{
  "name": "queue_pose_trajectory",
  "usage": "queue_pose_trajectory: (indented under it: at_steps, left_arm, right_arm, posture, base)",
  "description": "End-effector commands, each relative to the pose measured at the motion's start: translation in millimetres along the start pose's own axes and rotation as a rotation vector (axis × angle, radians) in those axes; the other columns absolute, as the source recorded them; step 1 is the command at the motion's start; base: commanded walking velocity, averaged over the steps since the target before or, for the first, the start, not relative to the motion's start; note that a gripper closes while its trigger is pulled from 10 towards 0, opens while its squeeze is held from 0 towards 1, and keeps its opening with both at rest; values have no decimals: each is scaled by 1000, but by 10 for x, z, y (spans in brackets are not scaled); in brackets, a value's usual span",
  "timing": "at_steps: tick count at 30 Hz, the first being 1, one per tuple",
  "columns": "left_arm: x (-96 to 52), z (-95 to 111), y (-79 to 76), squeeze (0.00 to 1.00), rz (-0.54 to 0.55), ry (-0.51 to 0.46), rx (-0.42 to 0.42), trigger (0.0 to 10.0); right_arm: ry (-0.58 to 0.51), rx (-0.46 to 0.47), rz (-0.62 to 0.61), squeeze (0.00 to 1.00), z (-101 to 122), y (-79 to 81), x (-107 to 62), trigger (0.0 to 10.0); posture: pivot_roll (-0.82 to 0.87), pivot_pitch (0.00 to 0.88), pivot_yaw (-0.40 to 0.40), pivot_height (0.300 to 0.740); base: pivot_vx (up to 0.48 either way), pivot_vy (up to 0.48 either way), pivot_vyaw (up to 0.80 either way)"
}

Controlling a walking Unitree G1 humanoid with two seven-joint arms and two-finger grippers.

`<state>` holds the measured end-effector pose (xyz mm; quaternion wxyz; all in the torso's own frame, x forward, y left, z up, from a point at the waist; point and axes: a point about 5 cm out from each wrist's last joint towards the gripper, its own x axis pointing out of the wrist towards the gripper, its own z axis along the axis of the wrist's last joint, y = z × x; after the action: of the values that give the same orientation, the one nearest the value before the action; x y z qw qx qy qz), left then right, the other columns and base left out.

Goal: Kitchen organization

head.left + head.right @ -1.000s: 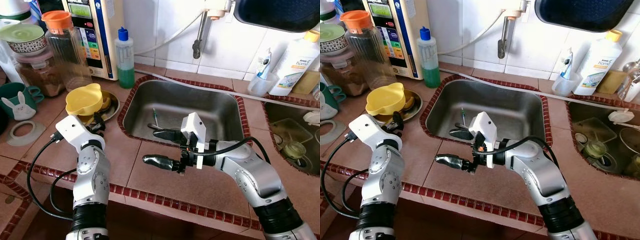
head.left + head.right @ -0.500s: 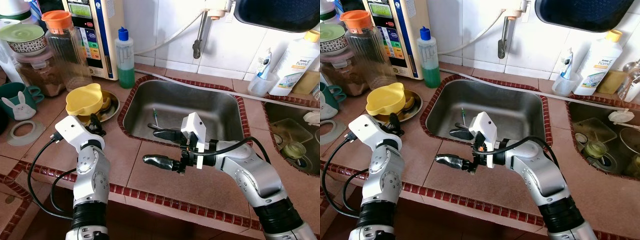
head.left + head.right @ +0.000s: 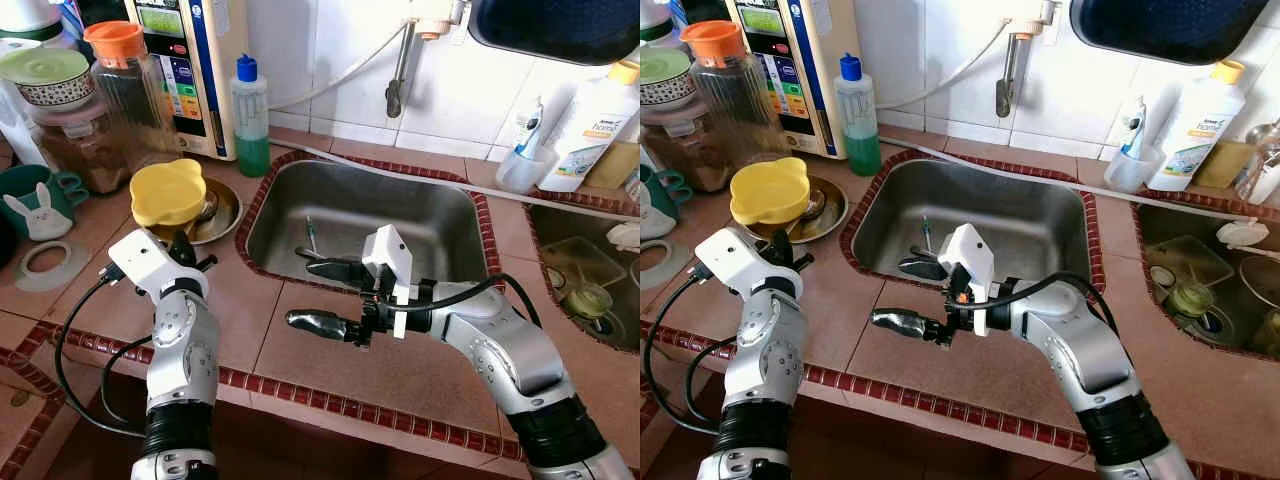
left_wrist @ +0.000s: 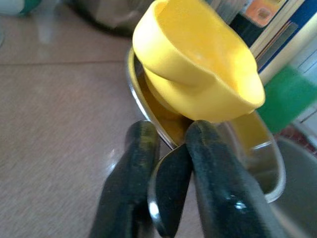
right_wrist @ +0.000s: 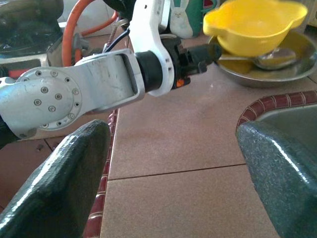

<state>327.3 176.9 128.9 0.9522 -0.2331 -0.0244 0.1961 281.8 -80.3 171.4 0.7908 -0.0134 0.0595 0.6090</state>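
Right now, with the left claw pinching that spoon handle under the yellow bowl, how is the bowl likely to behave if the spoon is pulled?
The yellow bowl already sits tilted on the spoon in the steel dish, so it will probably tip or slide. It looks like light plastic, unlikely to break. The left claw pinches only the spoon.

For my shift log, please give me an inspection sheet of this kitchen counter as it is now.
Surface: brown tiled counter, steel sink set in.
Job's things: yellow bowl tilted over metal dish; spoon in dish.
Clutter: green soap bottle, orange-lid jar, bunny mug, white detergent bottle.
Grippers: left gripper shut on spoon; right gripper open above counter.
Cables: black cable on left arm.
Surroundings: white tiled wall, tap.
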Motion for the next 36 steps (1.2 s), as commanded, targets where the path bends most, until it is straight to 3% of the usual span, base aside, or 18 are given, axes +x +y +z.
queue_pose_trajectory:
  at_steps: [1,17,36]
  left_arm:
    - [2,-4,-6,0,7,9,1,0]
    - [2,0,43,0,53,16,0,0]
    - [-116,-141,352,0,179,91,-28,0]
  right_arm:
    - [4,-14,14,0,20,28,-11,10000]
    - [6,-17,12,0,20,13,-11,10000]
    - [11,-12,10,0,-4,9,-20,10000]
  posture:
    - [53,62,-28,740]
    - [55,61,-34,740]
    - [58,64,-37,740]
  base:
    - [0,0,0]
    - [0,0,0]
    - [0,0,0]
